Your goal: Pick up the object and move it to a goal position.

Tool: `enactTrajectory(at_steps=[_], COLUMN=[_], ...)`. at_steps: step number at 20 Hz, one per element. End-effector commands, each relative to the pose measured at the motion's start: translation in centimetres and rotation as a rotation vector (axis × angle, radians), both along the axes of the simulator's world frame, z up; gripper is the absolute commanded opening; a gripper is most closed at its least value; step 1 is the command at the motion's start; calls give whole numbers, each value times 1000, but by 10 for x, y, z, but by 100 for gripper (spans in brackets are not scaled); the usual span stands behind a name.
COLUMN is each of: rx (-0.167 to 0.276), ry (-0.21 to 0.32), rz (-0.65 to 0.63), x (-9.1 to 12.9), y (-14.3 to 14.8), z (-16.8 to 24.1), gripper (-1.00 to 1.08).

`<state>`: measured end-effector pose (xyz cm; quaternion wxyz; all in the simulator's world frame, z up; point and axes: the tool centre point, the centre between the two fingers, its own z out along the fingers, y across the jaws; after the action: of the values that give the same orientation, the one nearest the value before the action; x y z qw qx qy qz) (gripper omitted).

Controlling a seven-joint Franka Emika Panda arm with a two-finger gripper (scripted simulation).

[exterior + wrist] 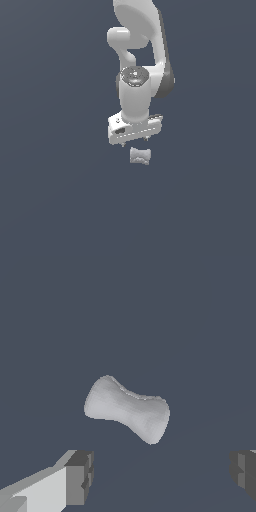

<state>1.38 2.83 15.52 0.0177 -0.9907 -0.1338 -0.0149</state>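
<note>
The object (140, 156) is a small pale grey bow-tie shaped piece with a pinched waist, lying on the dark grey ground. In the wrist view the object (127, 409) lies ahead of the two fingers and apart from them. My gripper (136, 144) hangs just above and slightly behind the object, pointing down. It is open and empty, with its jaws spread wider than the object. One fingertip (80, 477) and the other fingertip (245, 470) show at the edges of the wrist view.
The white arm (137, 55) rises behind the gripper. The dark grey ground (60, 190) spreads flat all around, with no other objects in view.
</note>
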Motion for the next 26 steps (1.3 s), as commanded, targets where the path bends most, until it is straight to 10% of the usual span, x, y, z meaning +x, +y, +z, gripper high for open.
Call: enactTrajectory(at_steps=[1,26], rx=[-5,-42], ry=[0,1], rz=[70,830], x=[1,7], y=[2,20], z=[-3,-29], gripper=[100,100])
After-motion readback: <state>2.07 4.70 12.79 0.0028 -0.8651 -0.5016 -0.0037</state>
